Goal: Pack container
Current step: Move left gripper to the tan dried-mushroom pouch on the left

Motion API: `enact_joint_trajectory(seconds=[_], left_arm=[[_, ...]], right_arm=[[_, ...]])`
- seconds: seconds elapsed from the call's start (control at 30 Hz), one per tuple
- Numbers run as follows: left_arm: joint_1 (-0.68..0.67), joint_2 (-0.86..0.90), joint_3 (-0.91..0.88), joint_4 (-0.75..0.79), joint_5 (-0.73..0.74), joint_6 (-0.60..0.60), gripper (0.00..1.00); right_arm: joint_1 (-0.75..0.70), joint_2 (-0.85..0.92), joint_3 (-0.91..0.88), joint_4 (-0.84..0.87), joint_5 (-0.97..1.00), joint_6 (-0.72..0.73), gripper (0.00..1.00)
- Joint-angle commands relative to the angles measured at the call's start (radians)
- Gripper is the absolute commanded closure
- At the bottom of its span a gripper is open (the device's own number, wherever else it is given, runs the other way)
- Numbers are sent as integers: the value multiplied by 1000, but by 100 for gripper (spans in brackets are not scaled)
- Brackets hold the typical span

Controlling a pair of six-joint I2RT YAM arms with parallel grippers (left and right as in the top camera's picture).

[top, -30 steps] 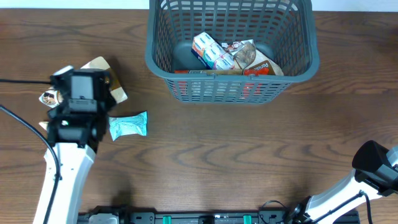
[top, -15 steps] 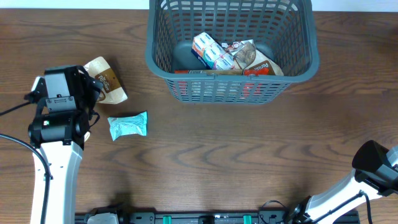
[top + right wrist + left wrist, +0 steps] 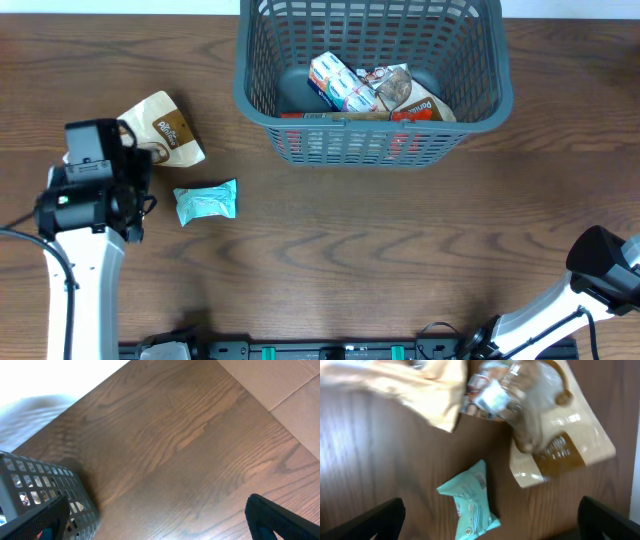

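Observation:
The grey-blue slotted container (image 3: pixel 370 120) stands at the back centre and holds several snack packets, among them a white-and-blue one (image 3: pixel 340 82). On the table at the left lie a tan packet (image 3: pixel 167 130) and a teal packet (image 3: pixel 207 201). My left gripper (image 3: pixel 112 152) hovers just left of them, open and empty. In the left wrist view the teal packet (image 3: pixel 470 505) lies between the open fingers (image 3: pixel 490 510), with the tan packet (image 3: pixel 560 447) to the right. My right gripper (image 3: pixel 157 510) is open and empty over bare wood; a container corner (image 3: pixel 35 485) shows at the left.
More packets, another tan one (image 3: pixel 410 385) and a clear-wrapped one (image 3: pixel 492 395), lie at the top of the left wrist view. The right arm (image 3: pixel 600 260) sits at the table's front right corner. A cardboard-coloured surface (image 3: pixel 280 385) lies beyond the table edge.
My left arm has moved left and slightly toward the front, uncovering the tan packet. The packets, container and right arm have not moved.

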Motion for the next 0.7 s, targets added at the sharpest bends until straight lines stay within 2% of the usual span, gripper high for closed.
enact_joint_trajectory(seconds=[0.0, 0.13, 0.3, 0.4, 0.5, 0.67], left_arm=[[46, 6, 22, -21, -3, -147, 1], [106, 6, 22, -39, -3, -211, 1], [180, 6, 22, -63, 61, -427, 1], [215, 6, 22, -61, 108, -495, 1], [246, 6, 22, -75, 93, -487, 1], [292, 9, 22, -76, 12, -311, 1]], right_arm=[[-3, 3, -6, -3, -8, 17, 1], [-3, 3, -6, -3, -8, 17, 1], [-3, 3, -6, -3, -8, 17, 1], [-3, 3, -6, -3, -8, 17, 1], [-3, 3, -6, -3, -8, 17, 1], [-3, 3, -6, -3, -8, 17, 1]])
